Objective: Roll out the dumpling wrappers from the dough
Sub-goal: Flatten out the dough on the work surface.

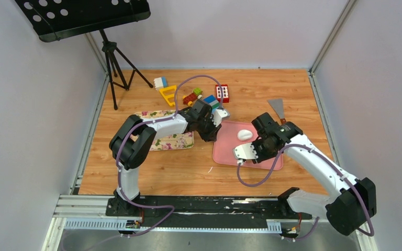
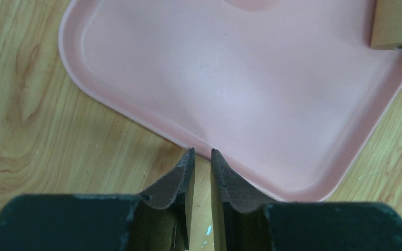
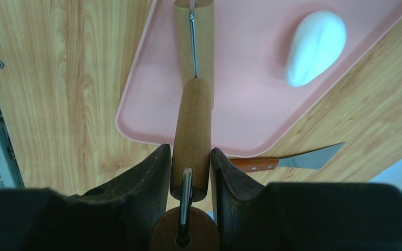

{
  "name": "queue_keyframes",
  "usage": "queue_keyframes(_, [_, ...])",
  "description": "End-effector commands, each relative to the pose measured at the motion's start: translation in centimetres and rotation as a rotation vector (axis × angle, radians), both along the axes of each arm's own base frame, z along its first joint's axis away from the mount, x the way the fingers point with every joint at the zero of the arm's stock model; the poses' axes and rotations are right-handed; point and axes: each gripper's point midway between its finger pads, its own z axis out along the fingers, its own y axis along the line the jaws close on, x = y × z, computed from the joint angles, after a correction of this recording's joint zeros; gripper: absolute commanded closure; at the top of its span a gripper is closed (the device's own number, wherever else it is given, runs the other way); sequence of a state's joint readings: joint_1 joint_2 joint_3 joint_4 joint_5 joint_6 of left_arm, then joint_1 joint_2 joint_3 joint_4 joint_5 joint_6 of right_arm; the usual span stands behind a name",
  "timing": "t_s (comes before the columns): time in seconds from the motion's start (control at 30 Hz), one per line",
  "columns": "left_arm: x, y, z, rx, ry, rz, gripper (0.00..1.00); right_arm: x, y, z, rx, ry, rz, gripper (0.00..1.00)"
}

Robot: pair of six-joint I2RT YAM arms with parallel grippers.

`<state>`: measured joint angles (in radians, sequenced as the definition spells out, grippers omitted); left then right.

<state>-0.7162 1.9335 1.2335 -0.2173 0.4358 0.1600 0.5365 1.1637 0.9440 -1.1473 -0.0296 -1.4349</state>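
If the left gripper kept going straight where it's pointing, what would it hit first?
Likely the near rim of the pink tray, just ahead of the left gripper; depth is unclear.

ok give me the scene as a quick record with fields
dough: one white lump on the pink tray, not rolled yet
right gripper: shut on the rolling pin handle
left gripper: jaws narrowly apart, empty, at the tray's edge
scraper: on the table beside the tray

White oval lump of dough [image 1: 245,134] lying on pink tray [image 1: 222,150].
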Motion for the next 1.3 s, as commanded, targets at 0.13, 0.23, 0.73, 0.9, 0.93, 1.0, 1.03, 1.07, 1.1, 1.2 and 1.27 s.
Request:
queue_keyframes(0.13, [-0.8, -0.4, -0.2, -0.009, 0.035, -0.028, 0.76, 2.2, 1.4, 7.3, 0.116, -0.211, 0.047, 1.0])
queue_keyframes(0.23, [-0.8, -0.5, -0.3, -0.008, 0.038, -0.031, 0.76, 4.7, 0.9, 9.7, 0.086, -0.371, 0.072, 1.0])
queue_keyframes(0.73, [-1.0, -0.5, -0.3, -0.01, 0.045, -0.041, 0.76, 8.7, 3.5, 4.8, 0.092, -0.307, 0.185, 1.0])
queue_keyframes(0.9, [-0.9, -0.5, 0.0, -0.017, 0.039, -0.041, 0.76, 6.3, 3.2, 0.8, 0.084, -0.166, 0.186, 1.0])
queue_keyframes(0.93, [-0.9, -0.6, 0.0, -0.019, 0.04, -0.042, 0.76, 6.1, 3.1, 0.2, 0.08, -0.148, 0.181, 1.0])
queue_keyframes(1.0, [-0.9, -0.6, -0.1, -0.018, 0.043, -0.039, 0.76, 5.6, 3.0, -0.8, 0.081, -0.116, 0.161, 1.0])
queue_keyframes(1.03, [-1.0, -0.6, -0.1, -0.017, 0.044, -0.041, 0.76, 5.4, 3.0, -1.3, 0.084, -0.101, 0.154, 1.0])
queue_keyframes(1.07, [-1.0, -0.6, -0.1, -0.016, 0.043, -0.04, 0.76, 5.3, 3.0, -1.8, 0.087, -0.092, 0.148, 1.0])
queue_keyframes(1.1, [-1.0, -0.5, -0.1, -0.015, 0.042, -0.04, 0.76, 5.3, 3.0, -2.3, 0.089, -0.086, 0.145, 1.0])
queue_keyframes(1.2, [-1.0, -0.6, 0.0, -0.018, 0.041, -0.04, 0.76, 5.2, 3.1, -3.7, 0.087, -0.07, 0.131, 1.0])
queue_keyframes(1.27, [-1.0, -0.6, 0.0, -0.019, 0.041, -0.042, 0.76, 5.0, 3.1, -4.5, 0.086, -0.052, 0.122, 1.0])
